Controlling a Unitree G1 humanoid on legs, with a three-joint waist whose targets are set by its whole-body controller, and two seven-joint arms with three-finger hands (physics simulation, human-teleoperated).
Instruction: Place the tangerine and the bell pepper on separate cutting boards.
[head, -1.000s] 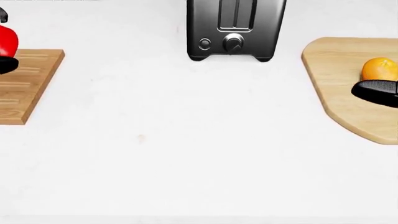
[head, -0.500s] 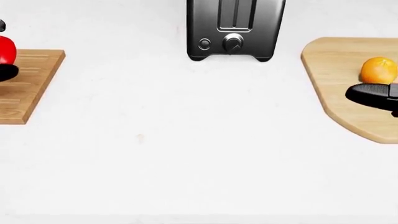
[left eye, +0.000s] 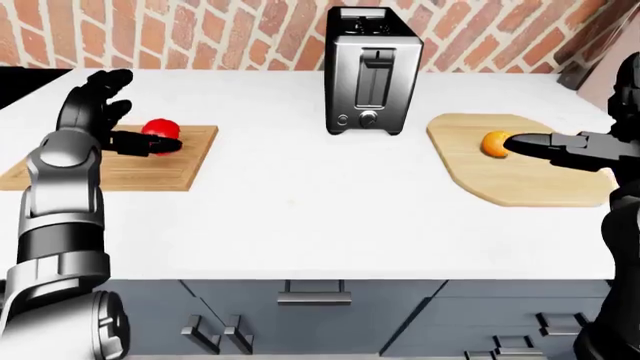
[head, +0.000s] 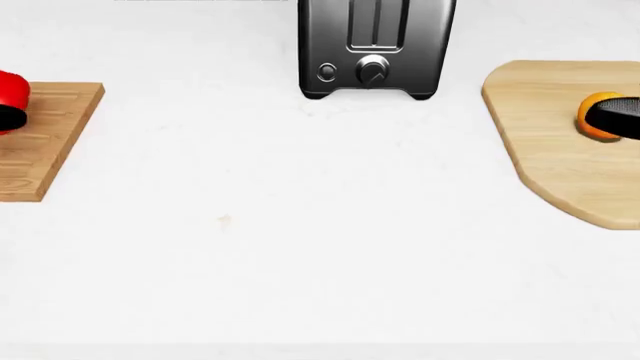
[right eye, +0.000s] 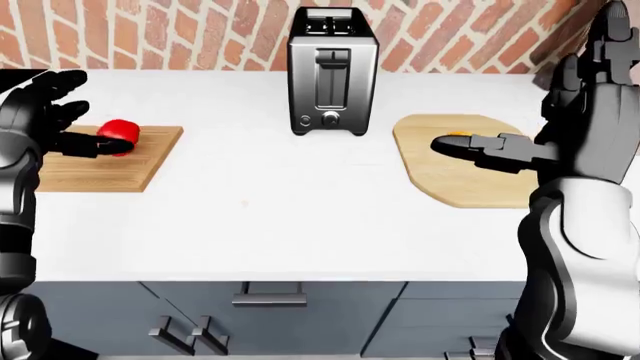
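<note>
Between our two boards stands a steel toaster (left eye: 367, 71) with a knob and a button low on its face (we can read no writing on it), against a brick wall (left eye: 200, 34). It sits on a white counter (left eye: 300, 217) over grey drawers (left eye: 310, 307).

The pepper (left eye: 160, 131), red and glossy, sits on the left board (left eye: 110, 161), a rectangular one. Our left hand (left eye: 105, 120) stands open beside it, one finger lying against the pepper, the others spread upward, gripping nothing.

The tangerine (left eye: 494, 144), small and orange, rests on the right board (left eye: 520, 176), a rounded one. Our right hand (right eye: 575, 120) is open too, one finger (right eye: 475, 146) reaching over the fruit, the rest raised.
</note>
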